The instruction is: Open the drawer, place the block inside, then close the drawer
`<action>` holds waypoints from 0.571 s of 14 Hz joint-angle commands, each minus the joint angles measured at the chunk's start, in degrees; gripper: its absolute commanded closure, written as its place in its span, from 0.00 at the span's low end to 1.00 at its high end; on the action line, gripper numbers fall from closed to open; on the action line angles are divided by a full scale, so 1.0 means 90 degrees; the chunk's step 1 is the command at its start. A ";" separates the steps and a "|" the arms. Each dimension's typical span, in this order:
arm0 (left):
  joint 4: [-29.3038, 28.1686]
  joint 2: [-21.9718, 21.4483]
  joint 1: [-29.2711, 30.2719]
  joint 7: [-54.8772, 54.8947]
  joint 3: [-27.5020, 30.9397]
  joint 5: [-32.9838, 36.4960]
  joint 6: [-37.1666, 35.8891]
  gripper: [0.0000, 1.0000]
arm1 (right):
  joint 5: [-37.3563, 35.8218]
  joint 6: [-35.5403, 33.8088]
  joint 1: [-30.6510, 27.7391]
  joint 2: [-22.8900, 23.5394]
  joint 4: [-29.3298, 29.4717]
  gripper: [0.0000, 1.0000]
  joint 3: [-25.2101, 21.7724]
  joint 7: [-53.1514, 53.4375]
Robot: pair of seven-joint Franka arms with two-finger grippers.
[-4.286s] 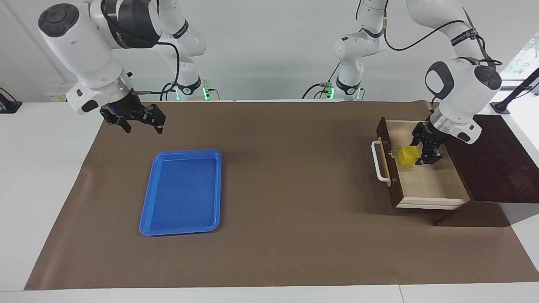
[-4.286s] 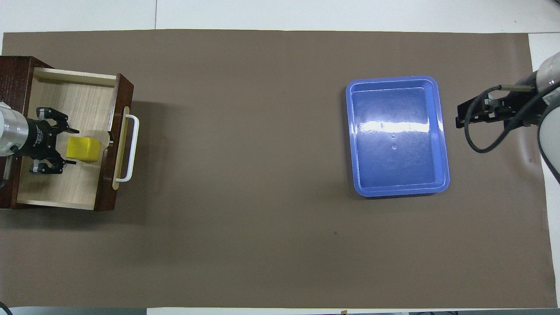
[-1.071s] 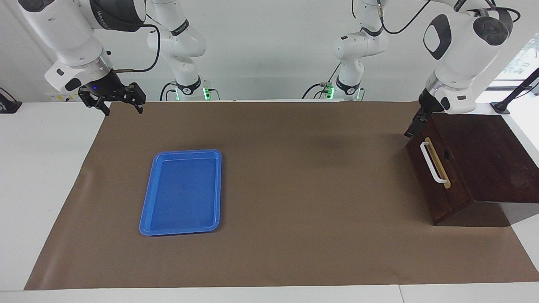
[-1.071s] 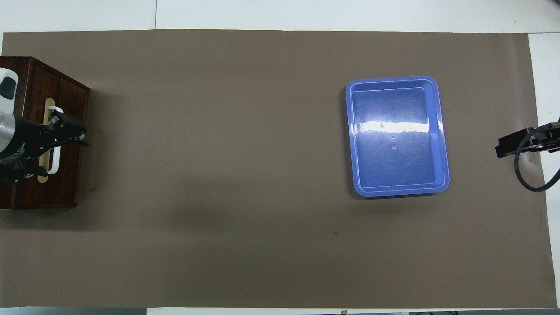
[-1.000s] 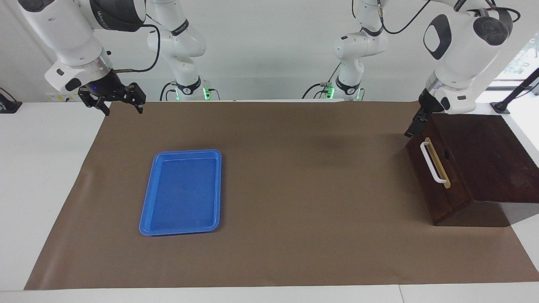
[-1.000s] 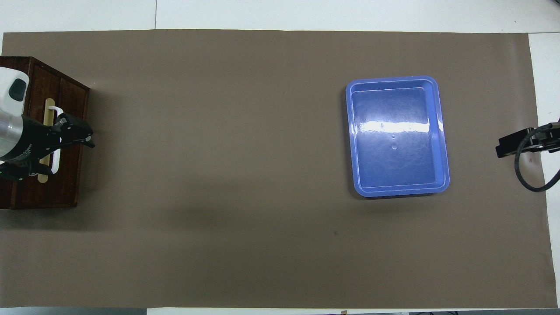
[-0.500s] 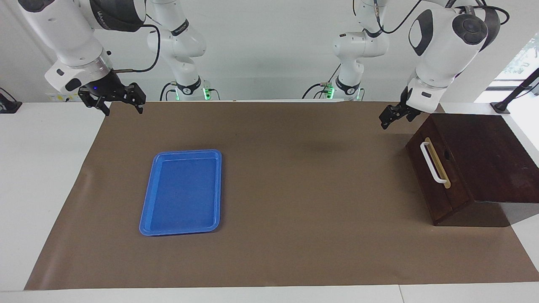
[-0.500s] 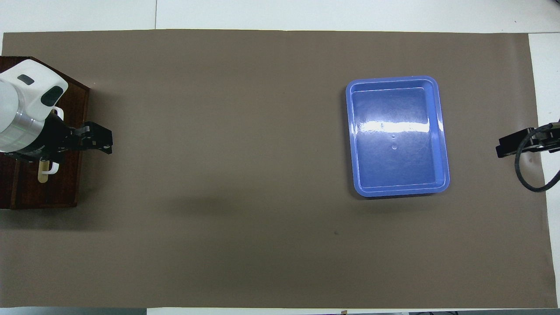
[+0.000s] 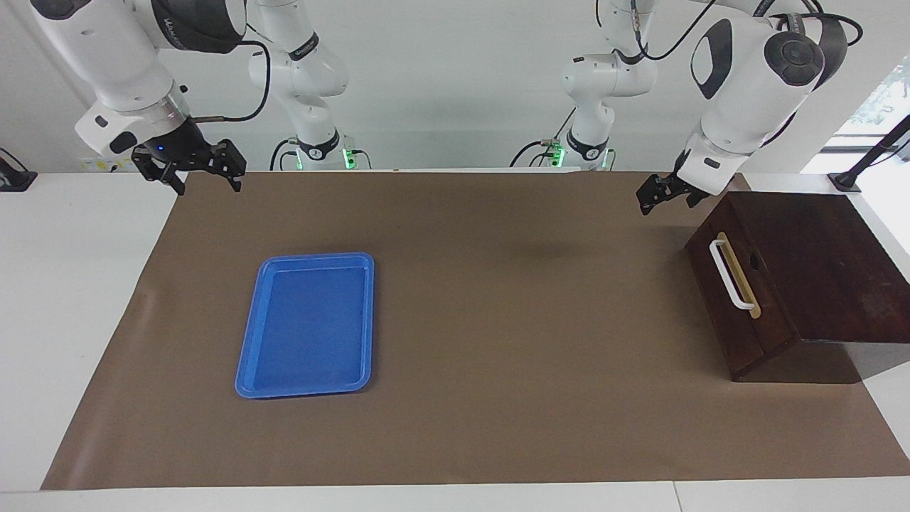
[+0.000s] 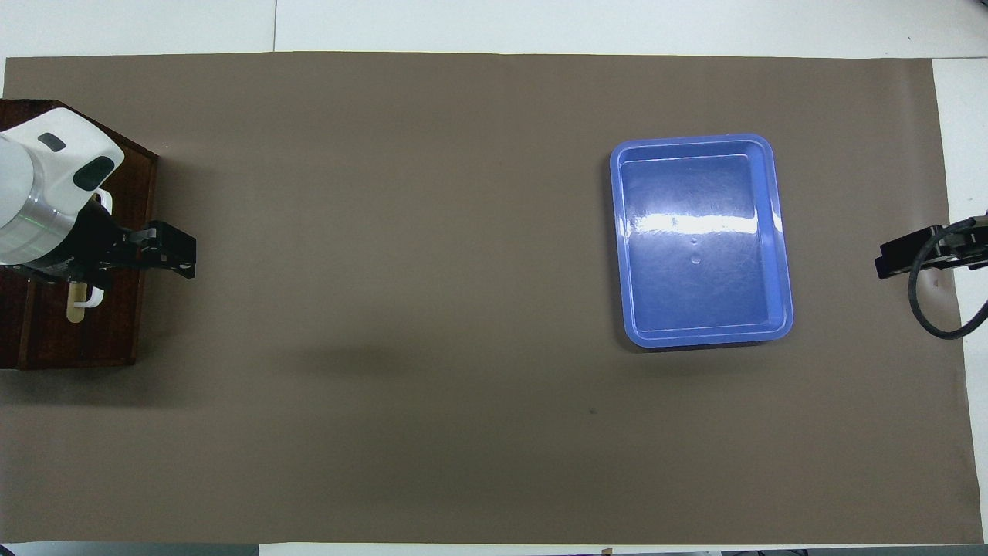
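The drawer (image 9: 732,299) is shut, so the block cannot be seen. In the overhead view the left arm covers most of the handle (image 10: 86,297), and the picture's edge cuts off the cabinet (image 10: 46,340).

One camera is looking from high across the surface (image 9: 498,427) toward both robots. The other is looking steeply down from above their end. Both are sitting well back, sharing the brown mat (image 10: 432,232) and blue tray (image 9: 249,355).

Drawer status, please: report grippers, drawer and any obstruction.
Left gripper raised beside the cabinet, empty. Right gripper open, waiting at its end. Drawer shut, block not visible. Blue tray well apart.
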 commanded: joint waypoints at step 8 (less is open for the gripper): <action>0.0372 0.0089 0.0286 0.0532 -0.0071 -0.0072 -0.0187 0.00 | -0.0089 0.0037 -0.0073 -0.0107 -0.0107 0.00 0.0069 0.0097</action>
